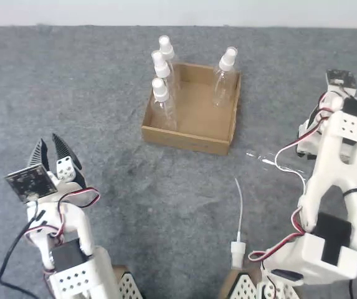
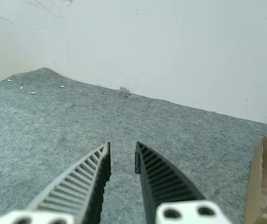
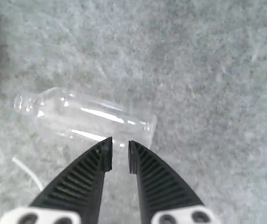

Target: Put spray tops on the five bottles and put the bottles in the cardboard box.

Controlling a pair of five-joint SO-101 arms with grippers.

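Note:
The cardboard box [image 1: 194,134] stands at the table's middle back, holding several clear bottles with white spray tops: a group along its left wall [image 1: 163,103] and one at its right corner [image 1: 226,78]. One uncapped clear bottle [image 3: 84,116] [image 1: 265,161] lies on its side on the carpet right of the box. My right gripper [image 3: 119,142] hovers just short of this bottle's base, slightly open and empty. A loose spray top [image 1: 238,251] with its long tube lies near the front edge. My left gripper [image 1: 48,140] stands at the front left, raised, slightly open and empty [image 2: 122,145].
Grey carpet [image 1: 103,81] covers the table up to a white wall [image 2: 170,46] at the back. The box's corner [image 2: 263,186] appears in the left wrist view. The spray top's tube [image 3: 26,170] lies close to the right gripper. Both arm bases stand at the front edge.

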